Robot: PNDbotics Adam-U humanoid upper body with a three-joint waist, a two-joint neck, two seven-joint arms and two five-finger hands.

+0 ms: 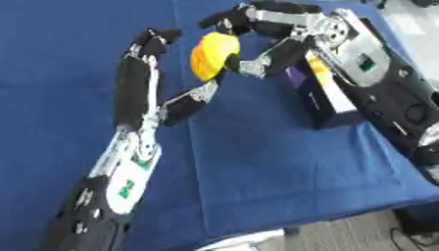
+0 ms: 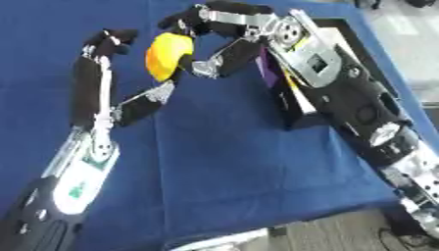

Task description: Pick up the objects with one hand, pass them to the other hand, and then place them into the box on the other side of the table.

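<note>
A rounded yellow object (image 1: 212, 55) is held above the blue table at the upper middle. My right hand (image 1: 296, 34) comes in from the upper right and is shut on it, fingers curled over its top and thumb under its right side. My left hand (image 1: 141, 135) reaches up from the lower left with its fingers (image 1: 134, 83) bent and apart from the object, left of it. Its thumb (image 1: 193, 100) stretches up to the object's lower edge. A dark box (image 1: 330, 105) with purple and yellow sides stands beneath my right forearm.
Blue cloth (image 1: 274, 162) covers the table. Its front edge (image 1: 343, 215) runs along the bottom right, with grey floor beyond. A white thing (image 1: 244, 241) peeks out below the edge.
</note>
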